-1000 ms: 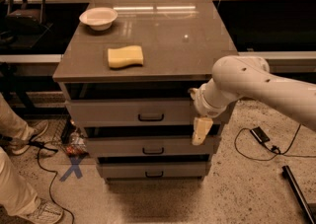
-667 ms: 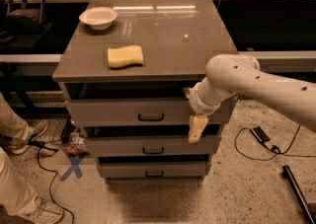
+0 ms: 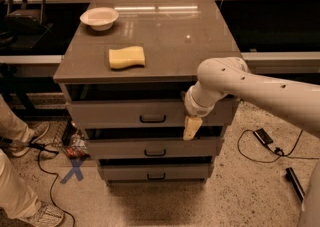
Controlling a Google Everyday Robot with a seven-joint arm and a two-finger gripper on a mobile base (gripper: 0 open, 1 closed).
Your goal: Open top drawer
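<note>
- Since a second ago, the gripper (image 3: 192,127) has slid left along the cabinet (image 3: 165,26) front, nearer the centre handle (image 3: 152,118); nothing else has shifted.
- It hangs tip-down off the white arm (image 3: 260,91), in front of the lower right part of the top drawer (image 3: 120,113), to the right of that handle and apart from it. It shows as one pale block, so whether it is open or closed cannot be told.
- The top drawer sits just under the cabinet's brown top, with a dark gap above its front.
- The arm crosses the cabinet's right front corner and the right end of the top drawer shows below it.
- On the cabinet top lie one white bowl (image 3: 100,17) at the back left and one yellow sponge (image 3: 127,57) nearer the front, well apart.
- Three grey drawers are stacked: below the top one come the middle drawer (image 3: 125,149) and the bottom drawer (image 3: 125,172), each with one dark loop handle.
- Left of the cabinet, a blue tape cross (image 3: 73,171) marks the floor beside a person's legs (image 3: 15,191) and two shoes, cut off by the edge.
- Right of the cabinet, black cables (image 3: 265,138) trail over the floor.
</note>
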